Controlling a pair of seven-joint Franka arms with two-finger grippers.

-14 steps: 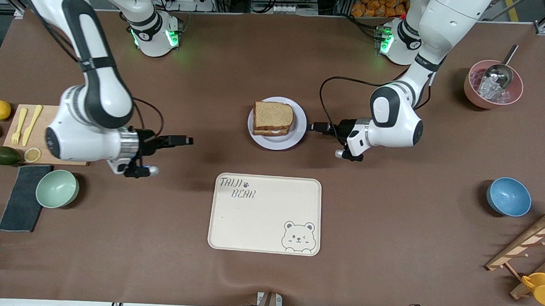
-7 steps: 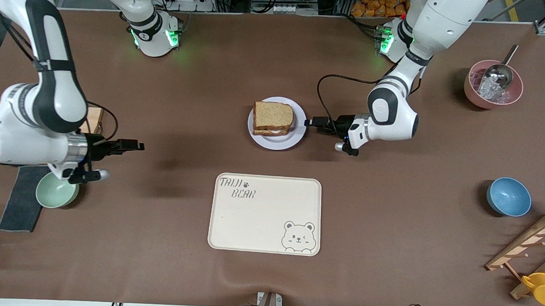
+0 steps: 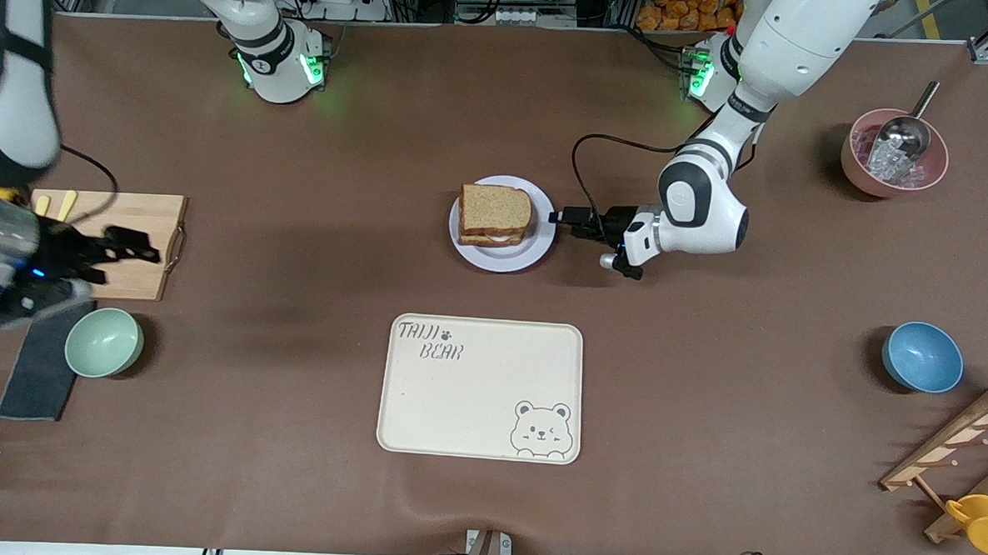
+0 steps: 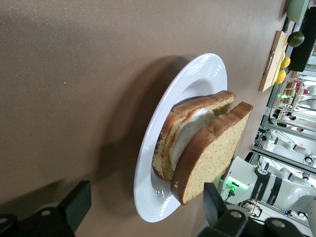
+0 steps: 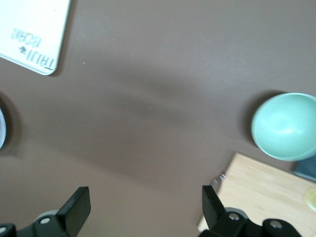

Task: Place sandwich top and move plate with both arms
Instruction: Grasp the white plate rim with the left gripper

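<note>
The plate (image 3: 501, 256) sat near the middle of the table (image 3: 705, 403), in the upper centre of the front view, farther from the camera than the cream bear-printed tray (image 3: 480, 410). On it lay the sandwich, with the sandwich top (image 3: 495, 209) resting as the uppermost slice; the left wrist view showed that brown slice (image 4: 212, 153) leaning over a white filling and a lower slice, all on the plate (image 4: 197, 79).

The left pincer (image 3: 565, 216) was low at the plate's rim on the side toward the left arm's end of the table, its fingers spread wide with nothing between them; in its wrist view the two black fingers (image 4: 74, 205) flanked the plate's edge without touching it.

The right pincer (image 3: 133, 247) was at the left edge of the front view, over the wooden cutting board (image 3: 141, 241), well apart from the plate. Its fingers were also spread and held nothing. Its wrist view showed bare brown table, a corner of the tray (image 5: 29, 34), the green bowl (image 5: 286, 126) and a corner of the board (image 5: 261, 192).
</note>
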